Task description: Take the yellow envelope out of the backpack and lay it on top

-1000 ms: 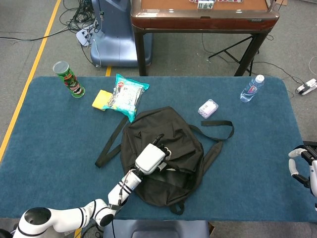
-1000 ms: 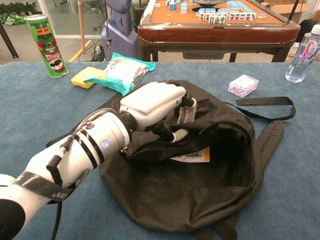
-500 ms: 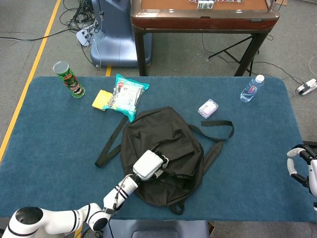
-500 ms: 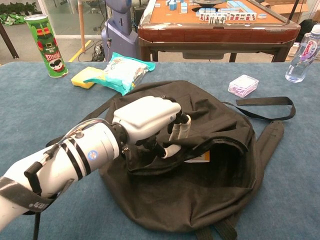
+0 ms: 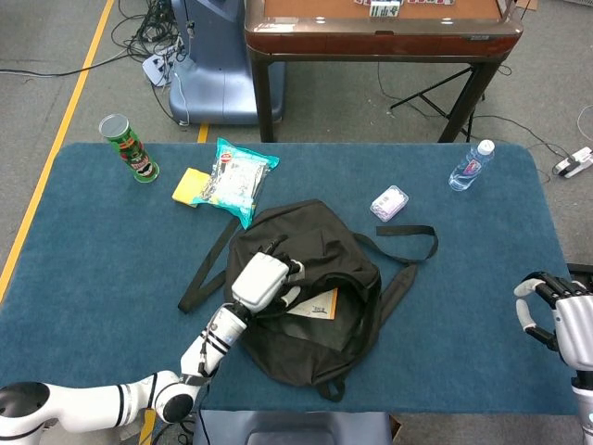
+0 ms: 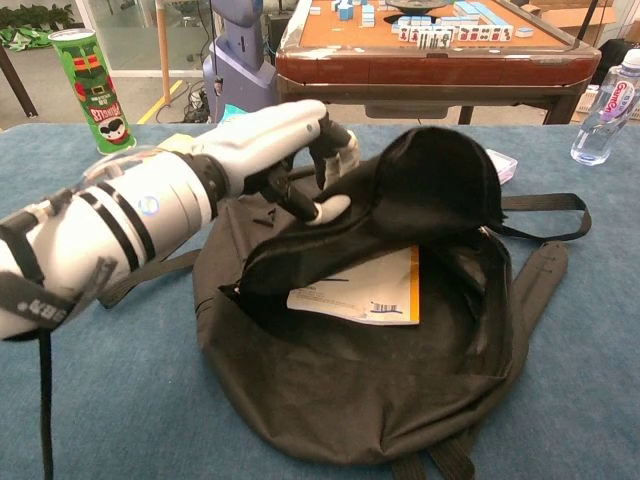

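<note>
My left hand (image 6: 300,150) pinches the backpack (image 6: 420,400) flap between thumb and fingers and holds it up, so the yellow envelope (image 6: 365,290) lies exposed inside the open mouth. I judge this the opening step. My right hand (image 5: 554,320) hangs loosely curled and empty near the table edge; it must next reach in for the envelope.

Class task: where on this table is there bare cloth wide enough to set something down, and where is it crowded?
Free: the left stretch between the can and the backpack, and the right stretch between the bottle and the right hand. Crowded: the far-left part, where can, sponge and snack bag lie together, and around the backpack's straps.
</note>
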`<state>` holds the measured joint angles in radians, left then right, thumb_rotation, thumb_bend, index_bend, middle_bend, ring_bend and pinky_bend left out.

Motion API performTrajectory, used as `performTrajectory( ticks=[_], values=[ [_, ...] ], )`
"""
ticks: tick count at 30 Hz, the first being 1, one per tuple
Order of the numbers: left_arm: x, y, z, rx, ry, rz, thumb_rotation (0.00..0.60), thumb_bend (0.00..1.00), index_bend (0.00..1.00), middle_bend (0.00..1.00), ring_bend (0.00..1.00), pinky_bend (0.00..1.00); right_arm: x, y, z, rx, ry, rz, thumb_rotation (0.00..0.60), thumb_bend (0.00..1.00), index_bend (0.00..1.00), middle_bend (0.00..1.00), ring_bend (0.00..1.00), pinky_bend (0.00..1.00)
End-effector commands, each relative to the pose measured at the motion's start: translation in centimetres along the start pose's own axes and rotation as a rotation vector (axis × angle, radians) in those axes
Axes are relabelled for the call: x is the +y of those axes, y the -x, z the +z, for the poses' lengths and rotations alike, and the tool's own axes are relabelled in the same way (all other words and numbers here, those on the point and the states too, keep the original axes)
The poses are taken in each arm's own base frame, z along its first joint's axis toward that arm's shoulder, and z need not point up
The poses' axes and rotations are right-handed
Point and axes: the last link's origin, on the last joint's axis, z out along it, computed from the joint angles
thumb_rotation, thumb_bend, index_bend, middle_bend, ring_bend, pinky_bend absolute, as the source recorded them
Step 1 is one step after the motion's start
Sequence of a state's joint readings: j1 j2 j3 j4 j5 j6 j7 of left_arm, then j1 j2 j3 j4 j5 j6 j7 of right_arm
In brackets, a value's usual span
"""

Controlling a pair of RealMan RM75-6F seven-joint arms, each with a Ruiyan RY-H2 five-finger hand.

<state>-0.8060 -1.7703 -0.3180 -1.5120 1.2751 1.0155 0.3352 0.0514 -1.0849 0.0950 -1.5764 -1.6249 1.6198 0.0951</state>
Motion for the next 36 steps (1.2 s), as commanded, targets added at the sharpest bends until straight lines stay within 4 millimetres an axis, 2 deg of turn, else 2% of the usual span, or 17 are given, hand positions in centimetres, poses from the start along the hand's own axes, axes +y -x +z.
performTrajectory(
  ticks=[1, 7, 9, 15, 17, 22, 30, 36],
  values=[
    [-0.9, -2.5, 0.9, 0.046, -0.058, -0.03, 0.6, 0.99, 0.8, 0.59, 0.44, 0.06, -1.7, 0.9, 0.7, -0.056, -0.086, 0.015, 0.6, 0.41, 0.49, 0.42, 0.46, 0.58],
    [-2.0, -3.6, 1.7, 0.047, -0.145, -0.052, 0.6, 0.99, 0.8, 0.59, 0.44, 0.06, -5.8, 3.3, 2.6, -0.168, -0.268, 0.024, 0.6, 0.41, 0.49, 0.42, 0.46, 0.58],
    [-2.4, -3.8, 1.9, 0.049, -0.175, -0.056, 0.6, 0.99, 0.8, 0.59, 0.44, 0.06, -7.9, 4.5, 3.7, -0.209, -0.348, 0.031, 0.6, 0.41, 0.49, 0.42, 0.46, 0.58],
    [-2.8, -3.8, 2.1, 0.044, -0.223, -0.07, 0.6, 0.99, 0.79, 0.59, 0.44, 0.06, -12.5, 7.7, 6.5, -0.227, -0.499, -0.021, 0.6, 0.4, 0.49, 0.46, 0.46, 0.58],
    [-2.8, -3.8, 2.2, 0.041, -0.234, -0.073, 0.6, 0.99, 0.79, 0.59, 0.44, 0.06, -13.9, 9.1, 7.2, -0.243, -0.524, -0.012, 0.6, 0.36, 0.49, 0.46, 0.46, 0.58],
    [-2.8, -3.7, 2.1, 0.037, -0.245, -0.066, 0.6, 0.99, 0.79, 0.59, 0.43, 0.06, -16.4, 12.6, 8.2, -0.255, -0.559, -0.024, 0.6, 0.16, 0.49, 0.46, 0.46, 0.58],
    [-2.9, -3.1, 1.8, 0.023, -0.261, -0.061, 0.6, 0.99, 0.78, 0.59, 0.43, 0.06, -18.3, 17.5, 9.2, -0.245, -0.562, -0.052, 0.6, 0.03, 0.49, 0.46, 0.46, 0.58],
    [-2.9, -2.6, 1.6, 0.012, -0.267, -0.055, 0.6, 0.99, 0.77, 0.59, 0.43, 0.06, -18.5, 19.7, 8.9, -0.253, -0.561, -0.075, 0.6, 0.0, 0.49, 0.46, 0.44, 0.58]
  ],
)
